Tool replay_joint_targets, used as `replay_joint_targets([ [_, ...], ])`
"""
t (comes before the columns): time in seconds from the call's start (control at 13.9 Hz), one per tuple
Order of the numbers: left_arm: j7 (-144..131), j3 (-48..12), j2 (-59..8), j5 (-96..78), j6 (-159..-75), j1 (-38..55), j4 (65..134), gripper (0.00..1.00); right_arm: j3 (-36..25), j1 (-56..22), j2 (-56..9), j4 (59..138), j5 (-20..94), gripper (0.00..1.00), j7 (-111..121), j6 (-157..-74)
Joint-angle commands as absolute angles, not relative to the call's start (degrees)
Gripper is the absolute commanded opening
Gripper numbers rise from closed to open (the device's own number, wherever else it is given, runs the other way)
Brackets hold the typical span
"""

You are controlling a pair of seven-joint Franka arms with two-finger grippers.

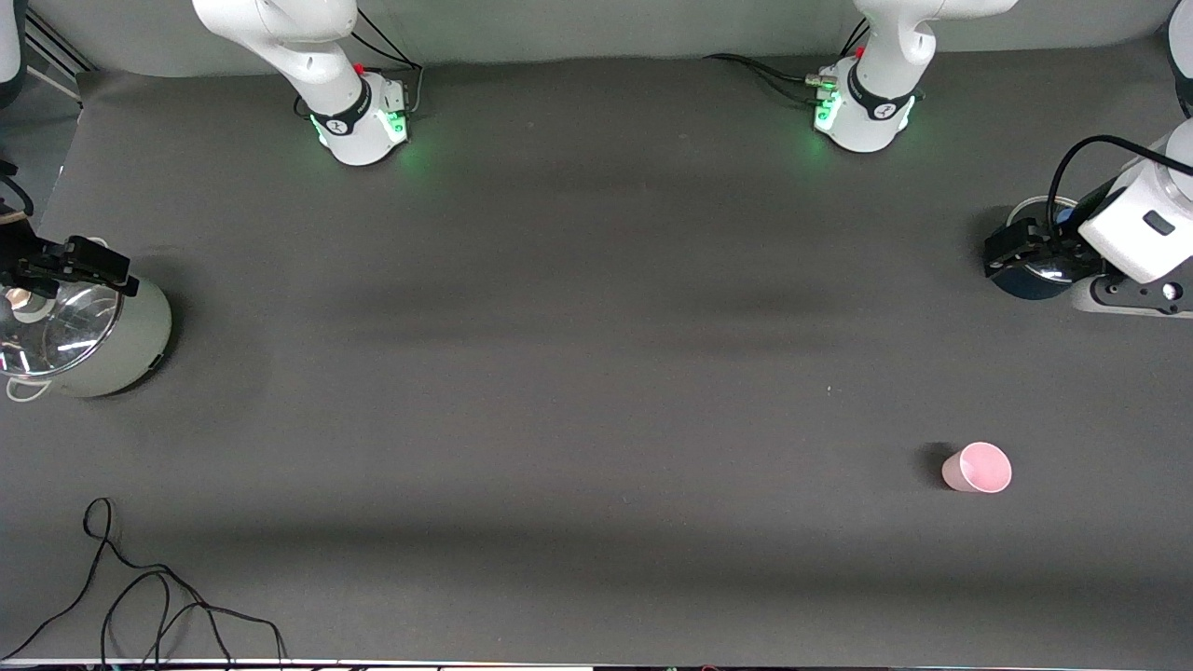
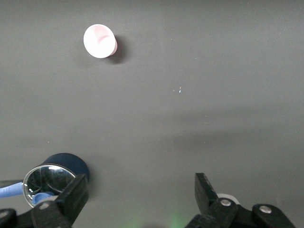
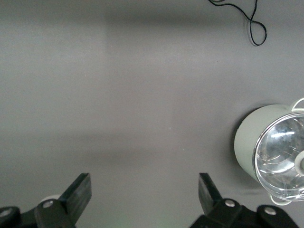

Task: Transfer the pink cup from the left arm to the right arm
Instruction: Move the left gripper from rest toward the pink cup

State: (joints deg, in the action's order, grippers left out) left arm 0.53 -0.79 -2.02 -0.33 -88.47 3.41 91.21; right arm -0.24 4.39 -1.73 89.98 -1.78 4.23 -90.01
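The pink cup [image 1: 977,467] stands alone on the dark table toward the left arm's end, nearer to the front camera than the blue pot; its pale open rim shows. In the left wrist view the pink cup [image 2: 99,41] lies well apart from my left gripper [image 2: 141,190]. My left gripper [image 1: 1005,250] hangs open over the blue pot with nothing between its fingers. At the right arm's end of the table, my right gripper [image 1: 98,264] is also open and empty over the grey-green pot. In its own wrist view the right gripper [image 3: 142,190] has only bare table between its fingers.
A dark blue pot with a glass lid [image 1: 1035,275] [image 2: 54,176] sits under the left gripper. A grey-green pot with a glass lid [image 1: 102,340] [image 3: 268,149] sits at the right arm's end. A loose black cable [image 1: 140,596] [image 3: 256,23] lies near the table's front edge.
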Motion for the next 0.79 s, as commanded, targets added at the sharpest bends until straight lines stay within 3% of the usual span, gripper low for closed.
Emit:
replay_joint_targets([
  [0.0, 1.06, -0.18, -2.11, 0.44, -87.72, 4.22, 90.36, 1.00, -0.61, 4.74, -1.85, 89.73, -0.98, 1.00, 5.01, -89.12],
  [0.72, 1.14, -0.18, -4.30, 0.53, -89.03, 3.96, 88.60, 1.00, -1.41, 4.13, -2.37, 89.03, -0.26, 1.00, 5.19, -88.95],
])
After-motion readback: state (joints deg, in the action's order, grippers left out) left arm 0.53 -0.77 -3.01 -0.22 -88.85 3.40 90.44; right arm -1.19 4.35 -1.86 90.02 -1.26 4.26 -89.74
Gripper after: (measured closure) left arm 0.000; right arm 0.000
